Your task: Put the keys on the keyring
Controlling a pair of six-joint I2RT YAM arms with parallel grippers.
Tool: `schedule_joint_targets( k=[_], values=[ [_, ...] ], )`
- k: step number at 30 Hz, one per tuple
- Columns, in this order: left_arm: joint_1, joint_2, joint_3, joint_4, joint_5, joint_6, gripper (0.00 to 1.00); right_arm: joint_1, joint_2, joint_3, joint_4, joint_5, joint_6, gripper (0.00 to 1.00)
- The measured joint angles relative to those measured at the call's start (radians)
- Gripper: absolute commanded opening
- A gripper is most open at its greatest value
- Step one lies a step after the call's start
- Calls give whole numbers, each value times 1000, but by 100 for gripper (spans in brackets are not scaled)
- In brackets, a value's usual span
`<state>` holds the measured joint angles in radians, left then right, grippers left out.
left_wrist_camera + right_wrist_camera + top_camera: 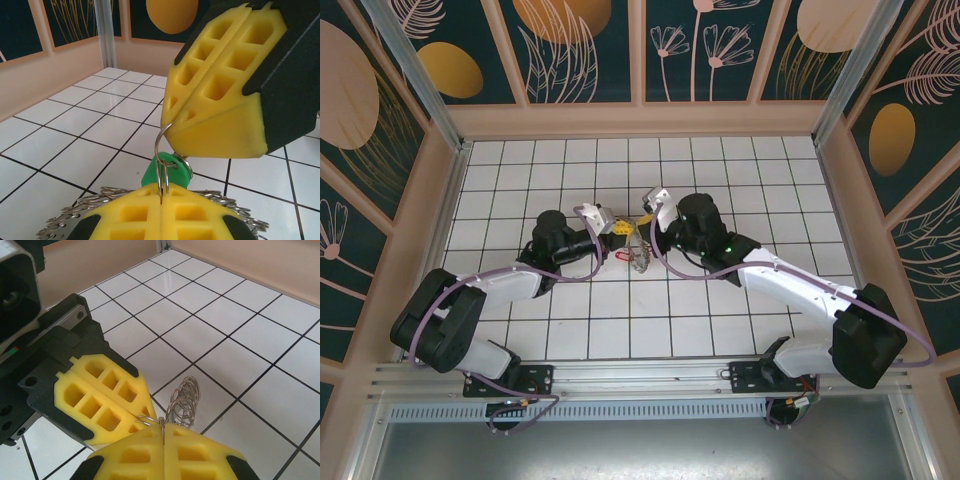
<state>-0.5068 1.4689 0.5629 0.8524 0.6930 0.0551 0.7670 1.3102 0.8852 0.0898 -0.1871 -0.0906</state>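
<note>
**A:** Item one, nearest?

**B:** Left pincer [162,197]: pads pressed together on a small wire loop [159,167], gripped at its lower arc.

**A:** Next?

**B:** Green tag [167,174], hanging on that loop just behind the pads. I cannot make out the key blade itself. Then the right pincer [179,122]: likewise pressed together, its tips nipping the loop's upper arc. The two pincers stand tip to tip, almost touching.

**A:** And the keyring?

**B:** Keyring [60,222]: silvery, with a notched rim, hanging clear of the worktop [60,150] at the pincers. The right wrist view shows upright wire coils [182,400] just beyond the pads. Whether these are its rim seen on edge, I cannot tell.

**A:** Handling note for the step?

**B:** Judged to be threading the loop onto the ring. One pincer should hold firm while the other works the loop's split over a notch. Use slow, small turns, since thin wire may spring out of foam pads. Let the tag hang free, not trapped in the seam.

**A:** Obstructions?

**B:** The pincers crowd each other, so there is little room to twist. Red tag [620,256], just beside the keyring, could snag or get dragged. Farther off: white tiles, then patterned walls [580,40], well apart and no hindrance.
</note>
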Motion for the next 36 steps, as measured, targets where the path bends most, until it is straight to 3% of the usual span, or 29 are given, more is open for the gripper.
schedule_joint_targets(
  k=[8,22,36],
  values=[
    [0,0,0,-1,5,13,20,-2,0,10,-1,-29,-8,0],
    [0,-11,0,-48,3,43,20,11,23,35,-30,-50,-40,0],
    [0,-28,6,-90,0,81,4,18,34,51,-51,-48,-58,0]
  ],
)
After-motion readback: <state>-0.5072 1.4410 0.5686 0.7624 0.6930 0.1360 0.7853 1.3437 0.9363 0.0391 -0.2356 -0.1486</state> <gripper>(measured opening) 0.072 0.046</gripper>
